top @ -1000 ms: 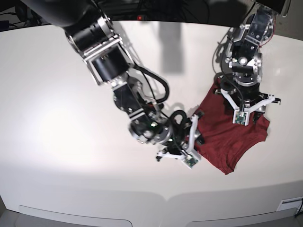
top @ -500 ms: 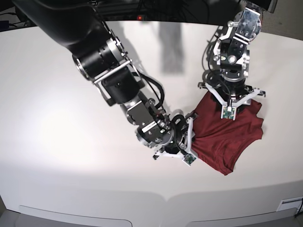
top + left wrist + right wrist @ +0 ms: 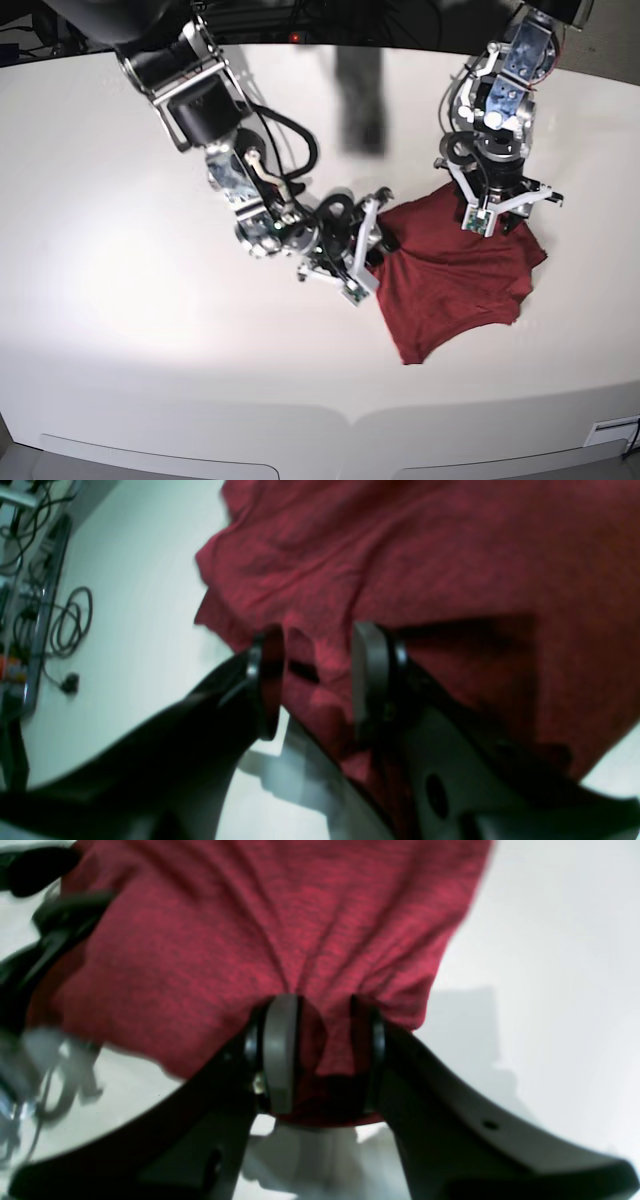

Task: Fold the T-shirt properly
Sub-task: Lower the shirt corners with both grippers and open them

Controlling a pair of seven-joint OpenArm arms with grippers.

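T-shirt (image 3: 455,280): maroon, thin, wrinkled cloth, bunched on the white table (image 3: 150,300).
Left gripper (image 3: 317,680): jaws clamped on a fabric fold.
Right gripper (image 3: 320,1055): jaws pinching the gathered cloth edge between grey pads.

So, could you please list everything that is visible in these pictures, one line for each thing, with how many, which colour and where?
T-shirt: one, dark red, wrinkled, lying on the table toward the right side of the base view, gripped at two edges.
Table: one, white, filling most of the base view.
Cables: several, dark, on the table and over the metal rail in the left wrist view.
Right gripper: one, black with grey pads, shut on a bunched edge of the T-shirt.
Left gripper: one, black, shut on a fold at the T-shirt's edge.
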